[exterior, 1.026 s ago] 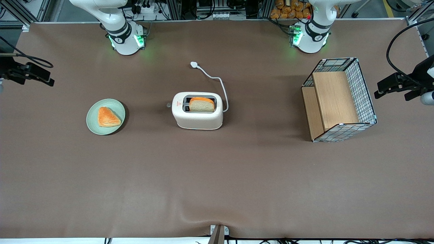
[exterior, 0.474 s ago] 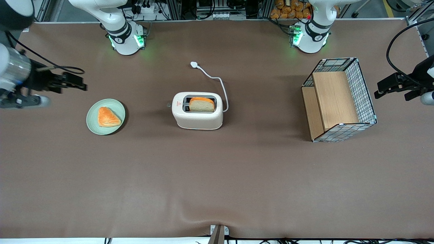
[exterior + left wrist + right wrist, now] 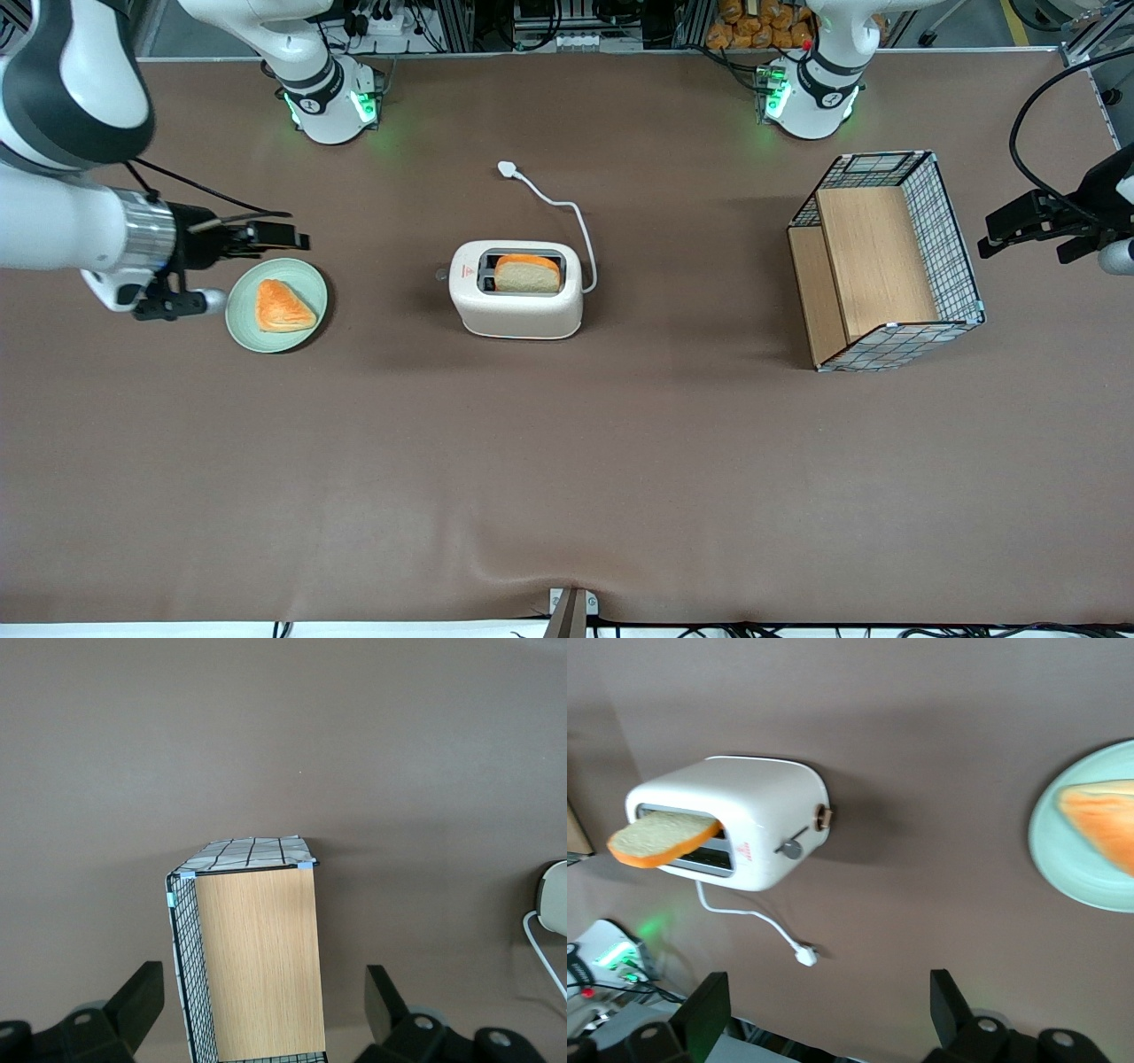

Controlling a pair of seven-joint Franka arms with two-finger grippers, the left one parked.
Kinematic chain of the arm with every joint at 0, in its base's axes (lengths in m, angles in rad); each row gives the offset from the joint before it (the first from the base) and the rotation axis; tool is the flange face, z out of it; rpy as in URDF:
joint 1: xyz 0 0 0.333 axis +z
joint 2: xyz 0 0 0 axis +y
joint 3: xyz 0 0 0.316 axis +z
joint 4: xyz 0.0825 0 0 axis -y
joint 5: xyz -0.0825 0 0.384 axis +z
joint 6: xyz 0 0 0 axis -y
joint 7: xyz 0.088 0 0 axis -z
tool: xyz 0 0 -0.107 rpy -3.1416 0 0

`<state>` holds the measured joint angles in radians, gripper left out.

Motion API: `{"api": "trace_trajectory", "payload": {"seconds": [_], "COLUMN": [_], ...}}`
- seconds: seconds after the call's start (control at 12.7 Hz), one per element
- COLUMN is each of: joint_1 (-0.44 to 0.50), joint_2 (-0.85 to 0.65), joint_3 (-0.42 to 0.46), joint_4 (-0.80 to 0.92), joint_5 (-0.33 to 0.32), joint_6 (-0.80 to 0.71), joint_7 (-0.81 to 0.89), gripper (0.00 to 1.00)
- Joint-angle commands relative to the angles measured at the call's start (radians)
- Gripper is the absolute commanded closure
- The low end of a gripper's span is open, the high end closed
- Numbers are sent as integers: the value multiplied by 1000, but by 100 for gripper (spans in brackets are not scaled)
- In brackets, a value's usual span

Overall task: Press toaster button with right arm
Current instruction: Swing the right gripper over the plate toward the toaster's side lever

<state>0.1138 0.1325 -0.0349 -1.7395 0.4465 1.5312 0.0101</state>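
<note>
The toaster button [image 3: 792, 849] sits out on the short end of the toaster [image 3: 516, 301], the end that faces the working arm's side of the table, a tiny pale-grey knob on a slim stem with a small brownish dial [image 3: 824, 816] just beside it on the same face. My read: it's a stiff little lever that wants a firm push along its travel, not a pinch, and the contact patch is small and rounded, so a fingertip could skid off it. The toaster itself looks light, a smooth plastic shell on a plain brown table [image 3: 567, 478], so a sideways shove could slide the whole body rather than move the knob. A slice of bread [image 3: 527, 273] stands in one slot, and the white cord [image 3: 567, 217] trails away to a loose plug [image 3: 506, 168] farther from the front camera. Out toward the working arm's end, the gripper [image 3: 282, 237] hangs over the rim of a green plate [image 3: 244, 332] carrying a pastry [image 3: 282, 307], well apart from the toaster, with the left arm [image 3: 62, 239] reaching in at the table's edge. The wrist view shows its two fingers [image 3: 700, 1014] standing wide apart, holding nothing.
</note>
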Motion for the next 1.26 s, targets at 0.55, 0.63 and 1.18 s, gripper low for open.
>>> {"api": "trace_trajectory", "payload": {"seconds": [0.55,0.63,1.18], "joint_1": [128,141,170], "joint_2": [160,160,170], "joint_3": [-5,-5,-3], "joint_4": [-112,-145,-204], "joint_5": [245,247,248], "joint_6": [168,199,256], "joint_7": [36,36,21], "gripper": [9,39,100]}}
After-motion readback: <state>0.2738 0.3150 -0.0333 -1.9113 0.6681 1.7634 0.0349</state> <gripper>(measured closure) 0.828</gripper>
